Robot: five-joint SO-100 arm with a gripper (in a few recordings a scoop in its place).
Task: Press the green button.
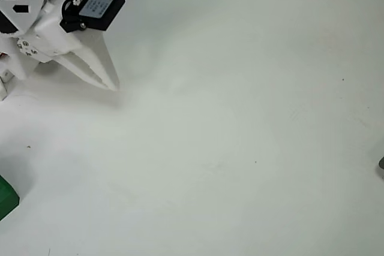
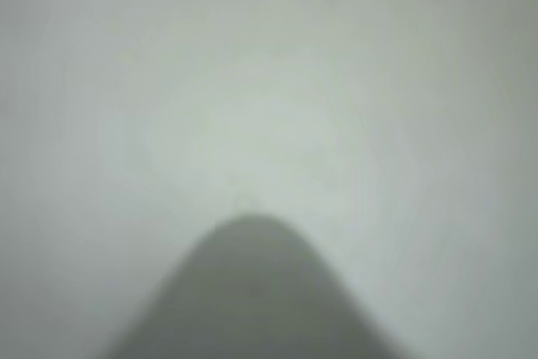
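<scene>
- The press is not yet made: in the overhead view the claw (image 1: 108,81) sits at upper left, its two fingers drawn together to a point and holding nothing.
- The green button (image 1: 6,197) lies at the lower-left edge of the white worktop (image 1: 240,148), well apart from the claw.
- Only a corner of the button shows; the rest is cut off.
- The wrist view is blurred: pale worktop and one dark rounded shape that cannot be identified.

My overhead view looks straight down from well above the white table (image 1: 240,148), catching my gripper (image 1: 113,86) in its upper left corner. My wrist view rides on me, facing the same tabletop (image 2: 269,81) from very close, blurred, with a dark rounded shape (image 2: 252,292) at its bottom edge. The 2 views share that bare white surface.
</scene>
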